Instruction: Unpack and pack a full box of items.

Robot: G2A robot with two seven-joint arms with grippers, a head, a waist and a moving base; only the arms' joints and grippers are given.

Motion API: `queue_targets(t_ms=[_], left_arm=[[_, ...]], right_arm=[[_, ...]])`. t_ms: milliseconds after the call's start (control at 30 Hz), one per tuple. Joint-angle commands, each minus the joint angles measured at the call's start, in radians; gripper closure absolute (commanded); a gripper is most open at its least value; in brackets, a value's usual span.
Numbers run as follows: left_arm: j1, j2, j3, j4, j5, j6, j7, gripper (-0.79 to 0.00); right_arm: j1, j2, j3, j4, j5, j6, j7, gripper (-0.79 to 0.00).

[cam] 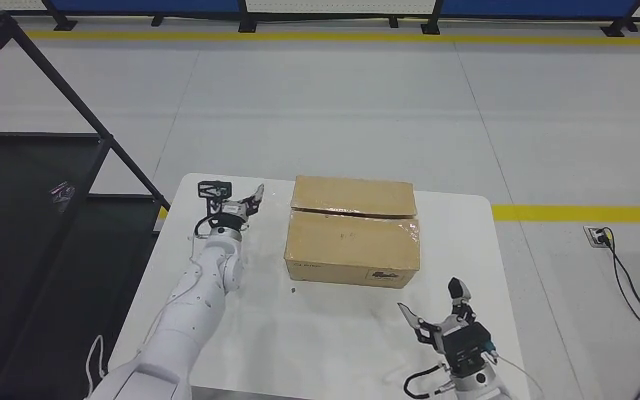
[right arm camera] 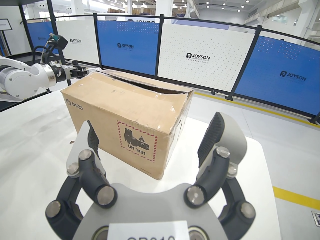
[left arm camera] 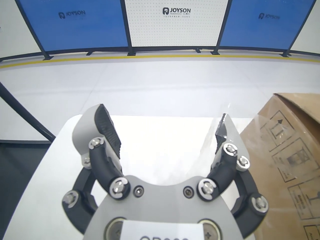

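Note:
A brown cardboard box (cam: 350,232) stands in the middle of the white table (cam: 300,340). Its top flaps lie down, with a dark gap along the seam (right arm camera: 147,87). My left gripper (cam: 232,195) hovers open just off the box's far left corner, with nothing between its fingers (left arm camera: 108,131). A thin clear film, perhaps tape, clings to one fingertip (left arm camera: 221,128), and the box side (left arm camera: 287,156) is close beside it. My right gripper (cam: 437,307) stands open near the table's front right, a little off the box's near corner (right arm camera: 160,173). The left gripper (right arm camera: 75,72) shows beyond the box.
A black rack frame (cam: 90,150) stands left of the table. A small dark speck (cam: 292,291) lies on the table in front of the box. Free tabletop lies in front of the box and to its left. Blue and white fence panels (left arm camera: 175,13) stand far behind.

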Motion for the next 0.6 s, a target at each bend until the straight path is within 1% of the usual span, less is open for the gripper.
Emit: queue_targets(t_ms=[0, 400, 567], left_arm=[[0.007, 0.005, -0.011, -0.007, -0.008, 0.011, 0.012, -0.785], [0.067, 0.042, -0.082, -0.058, -0.047, 0.065, 0.033, -0.785], [0.108, 0.061, -0.108, -0.083, -0.036, 0.119, 0.038, -0.785]], right_arm=[[0.003, 0.0, -0.002, 0.0, 0.0, -0.001, 0.001, -0.785], [0.033, 0.001, -0.009, -0.011, -0.018, -0.022, 0.029, -0.785], [0.056, 0.001, -0.019, -0.014, -0.027, -0.033, 0.051, -0.785]])
